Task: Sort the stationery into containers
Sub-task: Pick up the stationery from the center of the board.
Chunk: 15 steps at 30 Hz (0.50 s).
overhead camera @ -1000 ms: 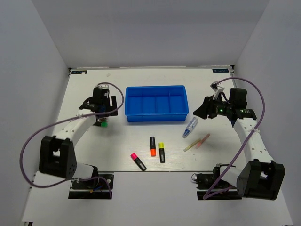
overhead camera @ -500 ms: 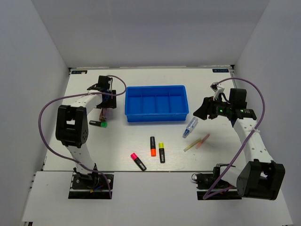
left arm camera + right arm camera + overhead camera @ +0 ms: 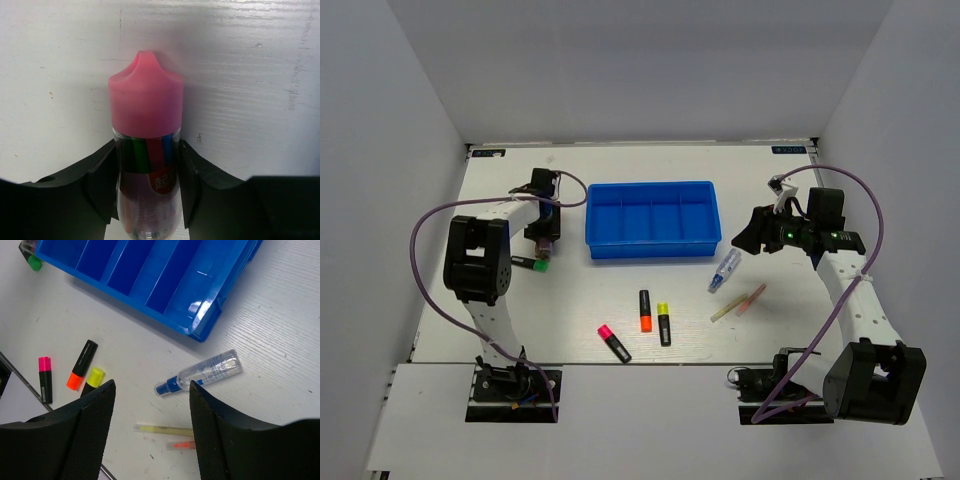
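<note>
Tray (image 3: pixel 652 248) at back centre; three highlighters (image 3: pixel 645 311) before it; tube (image 3: pixel 725 270) right

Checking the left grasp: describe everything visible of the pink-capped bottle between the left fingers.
The pink-capped bottle is small and clear, plastic by its look, with a matte pink cap notched at the tip and a label striped green, red and blue. It seems to lie on the white table, cap pointing away from the wrist, inside the left gripper, whose black fingers sit against both its sides.
</note>
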Tool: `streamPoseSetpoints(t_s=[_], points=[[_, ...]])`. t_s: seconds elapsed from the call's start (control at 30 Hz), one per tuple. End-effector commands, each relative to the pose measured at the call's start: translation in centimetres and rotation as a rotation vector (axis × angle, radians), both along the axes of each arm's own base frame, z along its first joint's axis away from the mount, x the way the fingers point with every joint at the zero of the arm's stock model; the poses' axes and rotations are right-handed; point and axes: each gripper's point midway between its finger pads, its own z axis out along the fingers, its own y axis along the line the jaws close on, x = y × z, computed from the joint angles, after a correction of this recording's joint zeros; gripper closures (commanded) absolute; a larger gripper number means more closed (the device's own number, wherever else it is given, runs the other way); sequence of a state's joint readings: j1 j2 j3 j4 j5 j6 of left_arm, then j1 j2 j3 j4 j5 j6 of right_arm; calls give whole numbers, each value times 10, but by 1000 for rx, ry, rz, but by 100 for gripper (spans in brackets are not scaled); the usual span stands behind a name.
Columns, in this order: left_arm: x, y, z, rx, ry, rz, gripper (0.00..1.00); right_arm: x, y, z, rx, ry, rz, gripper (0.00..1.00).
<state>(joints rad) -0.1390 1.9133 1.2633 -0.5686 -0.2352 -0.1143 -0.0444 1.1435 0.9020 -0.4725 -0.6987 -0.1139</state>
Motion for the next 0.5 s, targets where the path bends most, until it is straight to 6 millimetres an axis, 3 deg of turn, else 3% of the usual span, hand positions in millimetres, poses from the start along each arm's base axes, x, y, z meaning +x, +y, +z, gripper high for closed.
streamPoseSetpoints(t_s=[0.0,0.03,0.07,0.13,0.17,0.23,0.27,0.3,0.37,0.4,0.43,0.47], points=[[-2,3,-7,3,26,11,79,5,-2,9,-12,-30,2,36],[-1,2,-6,0,32,11,93,4,-2,8,-11,-23,1,36],[2,2,-1,1,23,10,100,4,-2,8,-12,-26,2,36],[8,1,8,-6,8,18,100,4,-3,9,-12,-28,-2,33],[20,-2,26,-22,-41,18,100,4,-3,8,-13,-26,-1,24],[22,-3,43,-45,-65,35,100,4,-4,8,-15,-25,-15,10],[35,-8,66,-64,-122,35,100,5,-4,8,-18,-28,-13,10],[35,-10,76,-83,-136,41,100,4,-4,10,-16,-37,-7,14],[43,-20,105,-147,-196,44,100,2,-1,11,-5,-41,14,40],[44,-24,115,-169,-219,50,100,1,0,11,-1,-41,18,84],[43,-29,122,-196,-229,49,100,2,0,12,0,-45,18,100],[44,-36,136,-227,-258,37,100,1,0,11,0,-42,14,100]])
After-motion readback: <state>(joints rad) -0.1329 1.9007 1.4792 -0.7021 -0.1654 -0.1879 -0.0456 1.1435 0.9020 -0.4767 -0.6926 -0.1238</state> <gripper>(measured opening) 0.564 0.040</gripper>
